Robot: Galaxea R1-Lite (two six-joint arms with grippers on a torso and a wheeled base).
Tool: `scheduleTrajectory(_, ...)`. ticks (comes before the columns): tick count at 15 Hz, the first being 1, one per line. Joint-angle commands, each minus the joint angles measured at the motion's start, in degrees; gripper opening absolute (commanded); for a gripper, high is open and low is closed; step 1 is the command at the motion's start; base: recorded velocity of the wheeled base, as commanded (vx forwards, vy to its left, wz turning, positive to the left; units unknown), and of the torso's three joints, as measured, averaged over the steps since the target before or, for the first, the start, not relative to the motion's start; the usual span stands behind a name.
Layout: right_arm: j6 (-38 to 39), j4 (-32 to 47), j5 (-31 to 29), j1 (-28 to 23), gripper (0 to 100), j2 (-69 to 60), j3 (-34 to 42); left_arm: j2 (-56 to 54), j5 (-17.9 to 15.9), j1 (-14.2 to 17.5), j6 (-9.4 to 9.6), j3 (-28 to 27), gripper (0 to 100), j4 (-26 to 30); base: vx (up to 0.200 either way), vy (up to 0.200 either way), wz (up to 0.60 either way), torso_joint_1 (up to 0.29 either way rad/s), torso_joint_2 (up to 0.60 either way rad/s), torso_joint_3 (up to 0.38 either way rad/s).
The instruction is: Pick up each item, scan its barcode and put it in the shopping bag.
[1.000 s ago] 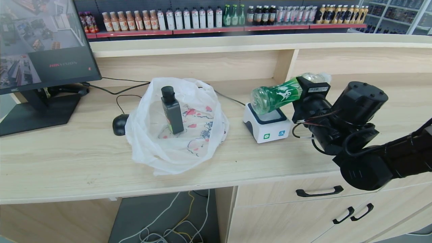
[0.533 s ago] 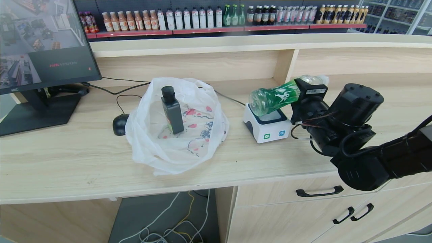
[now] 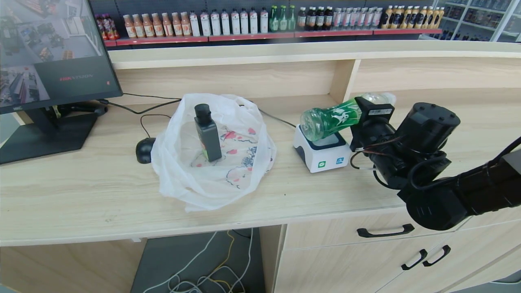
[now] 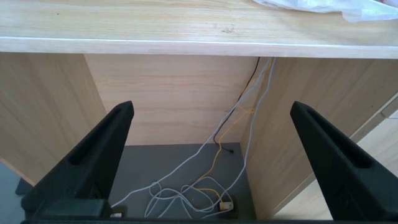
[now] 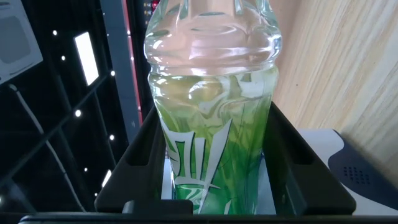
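We find the right jaws clenched on the green bottle [image 3: 331, 118], held on its side just above the scanner [image 3: 322, 156] toward the desk's [image 3: 101, 191] rear edge, presumably to present its barcode, while the left jaws hang released below the front edge.

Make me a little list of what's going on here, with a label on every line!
held item: clear plastic bottle with green label, tipped sideways
right jaws: shut on that bottle
below the bottle: white box-shaped scanner
bag: white plastic shopping bag, open on the pale wooden counter
inside bag: black plastic bottle, upright
left jaws: open, facing the counter's front
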Motion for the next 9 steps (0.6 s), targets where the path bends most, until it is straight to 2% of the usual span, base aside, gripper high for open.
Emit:
scheduleTrajectory(1, -0.1, 0.0, 0.0, -0.1, 0, 0.1, 0.1, 0.1, 0.0, 0.0, -0.02, 0.0, 100, 0.0, 0.0, 0.0, 0.0, 0.0, 0.0, 0.0)
scheduleTrajectory(9, -0.1, 0.0, 0.1, 0.0, 0, -0.9, -0.2, 0.1, 0.0, 0.0, -0.02, 0.0, 100, 0.0, 0.0, 0.0, 0.0, 0.0, 0.0, 0.0)
